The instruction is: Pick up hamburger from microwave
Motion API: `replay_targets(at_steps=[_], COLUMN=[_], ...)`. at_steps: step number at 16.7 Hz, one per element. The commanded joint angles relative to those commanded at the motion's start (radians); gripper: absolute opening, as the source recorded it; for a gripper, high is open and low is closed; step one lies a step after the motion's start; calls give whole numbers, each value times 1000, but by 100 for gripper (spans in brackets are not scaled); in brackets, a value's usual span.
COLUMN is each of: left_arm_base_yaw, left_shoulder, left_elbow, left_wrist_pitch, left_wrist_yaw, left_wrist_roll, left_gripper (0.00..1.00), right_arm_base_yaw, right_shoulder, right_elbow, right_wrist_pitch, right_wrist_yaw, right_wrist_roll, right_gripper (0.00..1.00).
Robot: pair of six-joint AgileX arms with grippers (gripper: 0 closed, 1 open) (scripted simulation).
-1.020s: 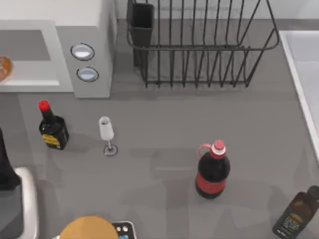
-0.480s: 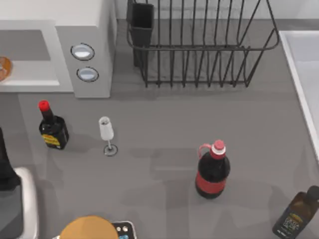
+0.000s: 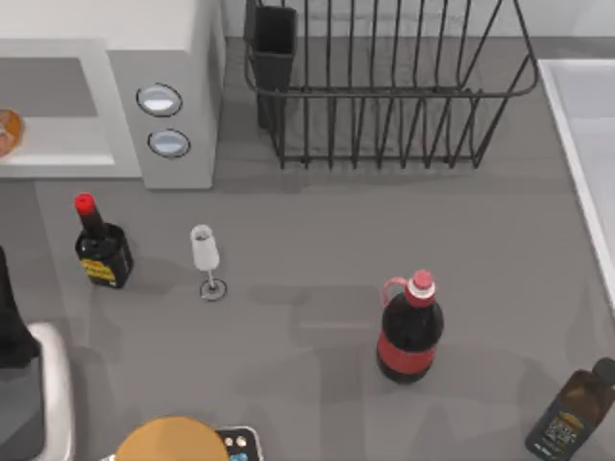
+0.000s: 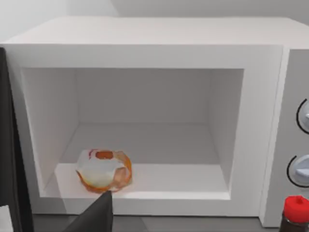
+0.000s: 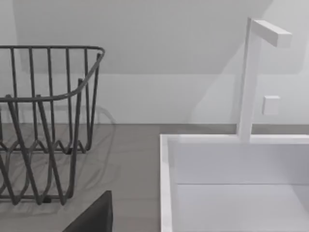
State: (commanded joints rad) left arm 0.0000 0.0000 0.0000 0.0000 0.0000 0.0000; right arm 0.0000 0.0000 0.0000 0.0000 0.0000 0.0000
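Approach step, nothing grasped yet. Hamburger (image 4: pixel 104 175) sitting on the floor of the microwave (image 4: pixel 145 53) cavity, near the front lip, toward the door-hinge side; seen from the top view as a sliver of orange at the left edge (image 3: pixel 8 132). Door open, cavity unobstructed. Left hand (image 4: pixel 96 217) out in front of the opening, just below and short of the hamburger, not touching; one dark finger tip visible, so spread of the fingers: cannot tell. Right hand (image 5: pixel 94 215) parked over by the sink (image 5: pixel 166 159) and wire rack (image 5: pixel 48 121), idle; finger gap likewise cannot tell. Next move, as a guess: straight feed into the cavity, low and level, fingers straddling the bun, close gently, then lift slightly and back out without clipping the frame. Materials: hamburger glossy, orange-brown rim with pale, faceted top, squat and round, likely slippery and soft, so light squeeze. Microwave matte white, boxy, flat smooth floor, two round silvery knobs (image 3: pixel 159 99) on the panel. Bench (image 3: pixel 307 250) flat grey matte. Nearby on the bench: small dark sauce bottle with red cap (image 3: pixel 98 245) close to the microwave front; worth minding on the way back out.
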Motion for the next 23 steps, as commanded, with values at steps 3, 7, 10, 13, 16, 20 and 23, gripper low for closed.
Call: replay_targets(at_steps=[3, 7, 10, 13, 16, 20, 23], left_arm_base_yaw=[0, 1, 10, 27, 51, 90, 121], left_shoulder=[0, 9, 93, 259, 486, 857, 1164], left_elbow=[0, 4, 37, 104, 195, 343, 465], left_wrist_pitch=[0, 4, 43, 121, 226, 398, 539], left_wrist_yaw=[0, 1, 10, 29, 55, 96, 130], left_wrist_roll=[0, 0, 4, 11, 21, 38, 51], left_gripper=[100, 100, 100, 100, 100, 100, 100], right_arm_base_yaw=[0, 0, 0, 0, 0, 0, 0], right_shoulder=[0, 0, 0, 0, 0, 0, 0], right_elbow=[0, 0, 0, 0, 0, 0, 0], right_wrist_pitch=[0, 0, 0, 0, 0, 0, 0], right_wrist_yaw=[0, 0, 0, 0, 0, 0, 0], right_wrist_roll=[0, 0, 0, 0, 0, 0, 0], right_gripper=[100, 100, 100, 100, 100, 100, 100])
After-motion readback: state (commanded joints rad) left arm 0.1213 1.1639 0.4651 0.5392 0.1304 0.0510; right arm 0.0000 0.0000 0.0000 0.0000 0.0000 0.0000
